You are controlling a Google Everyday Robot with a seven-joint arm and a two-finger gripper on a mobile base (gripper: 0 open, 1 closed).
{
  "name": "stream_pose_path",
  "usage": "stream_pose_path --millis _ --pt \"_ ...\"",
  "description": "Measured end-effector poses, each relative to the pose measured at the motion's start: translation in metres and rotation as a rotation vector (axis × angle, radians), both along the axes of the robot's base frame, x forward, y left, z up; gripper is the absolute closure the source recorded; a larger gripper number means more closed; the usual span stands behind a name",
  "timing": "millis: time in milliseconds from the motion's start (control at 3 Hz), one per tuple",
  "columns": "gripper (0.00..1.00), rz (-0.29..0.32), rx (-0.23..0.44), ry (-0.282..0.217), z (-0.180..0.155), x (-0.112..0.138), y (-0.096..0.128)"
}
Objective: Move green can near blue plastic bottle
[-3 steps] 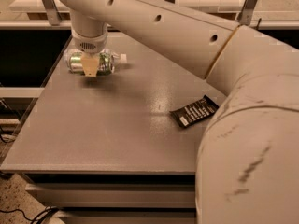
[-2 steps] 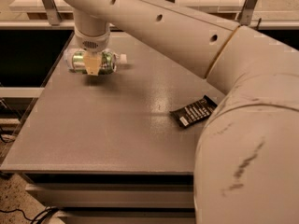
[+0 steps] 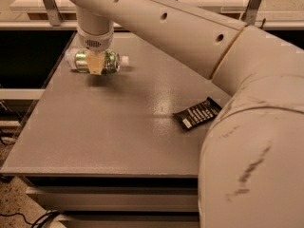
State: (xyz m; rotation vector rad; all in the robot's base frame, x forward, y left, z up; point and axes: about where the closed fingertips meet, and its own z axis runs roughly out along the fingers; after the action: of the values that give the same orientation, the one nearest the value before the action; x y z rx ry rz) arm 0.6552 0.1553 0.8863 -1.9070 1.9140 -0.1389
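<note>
The green can lies on its side at the table's back left, with a shadow on the table just under it. My gripper comes down from above and is opening at the can; one tan finger crosses the can's front. The blue plastic bottle lies on its side right behind the can and is mostly hidden. Only its white cap at the right and its clear end at the left show. Can and bottle are side by side, and I cannot tell if they touch.
A black snack wrapper lies at the right of the grey table. My large white arm covers the right side of the view. Metal posts and a pale shelf stand behind the table's far edge.
My gripper and the green can have shifted slightly to the right, close in front of the bottle. The wrapper has not moved.
</note>
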Motion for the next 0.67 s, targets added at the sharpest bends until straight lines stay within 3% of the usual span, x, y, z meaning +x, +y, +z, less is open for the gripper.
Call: stream_pose_path --millis 333,667 --pt "0.13 0.001 0.000 -0.001 0.0017 0.0004 0.0004" --pt "0.00 0.007 -0.002 -0.001 0.0037 0.0016 0.0012"
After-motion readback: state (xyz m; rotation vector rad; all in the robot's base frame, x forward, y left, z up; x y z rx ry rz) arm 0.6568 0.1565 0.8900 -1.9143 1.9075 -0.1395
